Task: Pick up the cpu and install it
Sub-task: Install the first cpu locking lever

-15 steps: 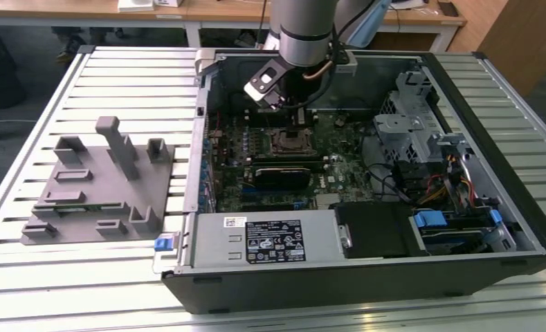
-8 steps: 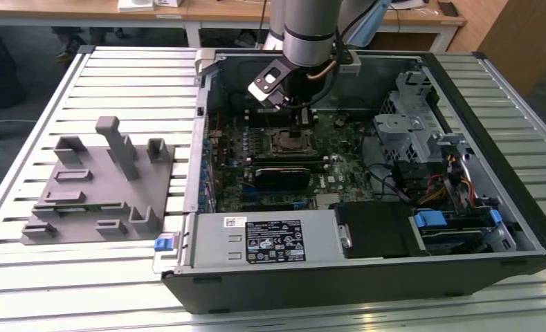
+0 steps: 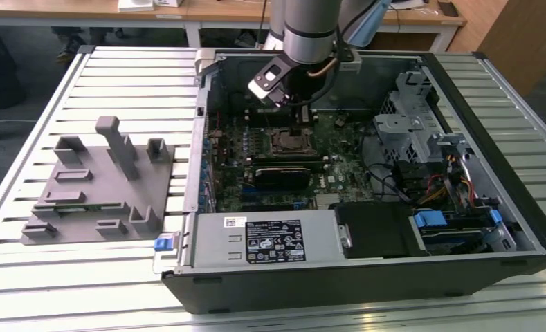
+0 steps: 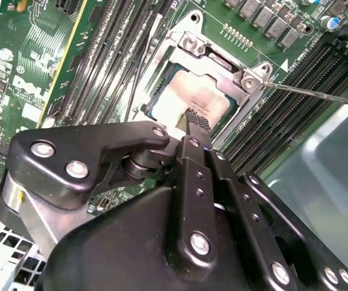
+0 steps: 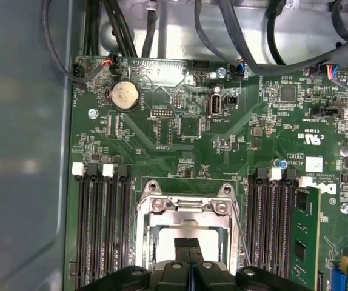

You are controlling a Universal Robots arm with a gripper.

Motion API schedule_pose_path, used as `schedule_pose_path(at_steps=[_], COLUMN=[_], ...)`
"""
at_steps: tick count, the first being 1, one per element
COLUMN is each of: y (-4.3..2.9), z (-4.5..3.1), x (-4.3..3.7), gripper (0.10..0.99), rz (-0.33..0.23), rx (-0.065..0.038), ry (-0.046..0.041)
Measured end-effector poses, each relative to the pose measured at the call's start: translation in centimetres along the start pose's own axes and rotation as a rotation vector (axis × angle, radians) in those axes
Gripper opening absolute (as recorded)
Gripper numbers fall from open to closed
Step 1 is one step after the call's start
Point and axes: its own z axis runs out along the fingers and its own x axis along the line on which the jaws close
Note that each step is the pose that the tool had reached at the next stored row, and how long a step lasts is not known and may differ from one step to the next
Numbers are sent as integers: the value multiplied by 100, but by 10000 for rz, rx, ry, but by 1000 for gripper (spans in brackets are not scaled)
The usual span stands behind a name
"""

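**Closed fingers rest on the chip in its socket**

In the second wrist view the black metal gripper is closest to the lens. Its two fingers are pressed together with no gap and nothing between them. Their tips sit on, or just above, the cpu, a small flat square chip with a pale silvery top. The cpu lies flat inside the silver metal socket frame rather than hanging from the fingers, so it appears to be already seated. Closed fingers suit pressing or checking the chip, not carrying it.

A thin steel lever juts out from one corner of the socket frame. It is apparently unlatched, which would leave the frame free to take the chip.

Rows of long black memory slots flank the socket frame on both sides. Beyond the frame, across the green circuit board, sits a round silver coin battery.

In the exterior view the gripper points straight down at the socket frame, deep inside the open black computer case. Well apart from the frame, outside the case towards the exterior view's left, a grey plastic fixture lies on the slatted metal desk.
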Motion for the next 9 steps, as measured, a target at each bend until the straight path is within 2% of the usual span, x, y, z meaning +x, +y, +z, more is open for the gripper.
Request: schedule_pose_path(at_steps=[4,9], y=[0,2], z=[-57,-199], x=[-1,-3], gripper=[106,106], rz=[0,0], rx=[0,-1], ry=[1,6])
